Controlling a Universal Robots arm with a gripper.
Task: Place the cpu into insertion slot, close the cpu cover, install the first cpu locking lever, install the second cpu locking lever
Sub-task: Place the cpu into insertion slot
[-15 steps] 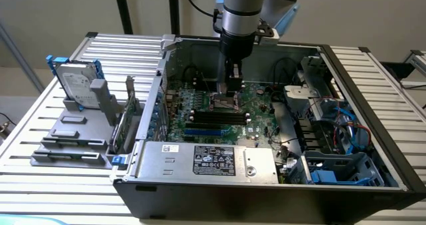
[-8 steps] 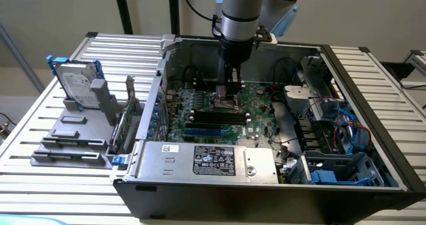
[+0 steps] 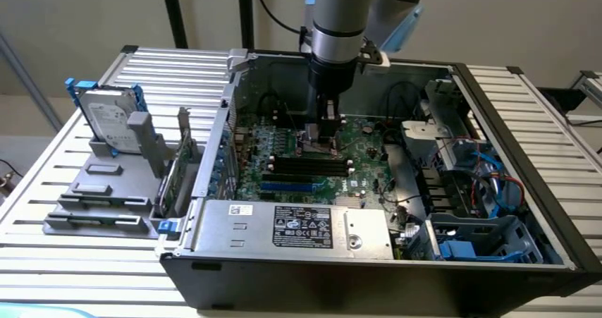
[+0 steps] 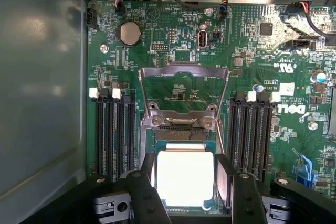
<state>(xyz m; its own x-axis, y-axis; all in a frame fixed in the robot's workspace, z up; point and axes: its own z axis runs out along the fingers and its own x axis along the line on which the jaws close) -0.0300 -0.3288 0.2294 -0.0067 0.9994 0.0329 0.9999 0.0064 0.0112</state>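
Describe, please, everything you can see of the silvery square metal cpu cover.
The silvery square metal cpu cover is a thin frame with a cut-out centre, through which the green circuit board shows. It is swung open, hinged at the edge of the dark insertion slot, not closed over the pale square cpu.

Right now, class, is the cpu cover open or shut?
Open. The cpu cover stands swung back from the insertion slot, green board visible through its cut-out, and the cpu is uncovered.

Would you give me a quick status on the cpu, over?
Gripper holding cpu just over insertion slot; cpu cover raised; nothing in the way.
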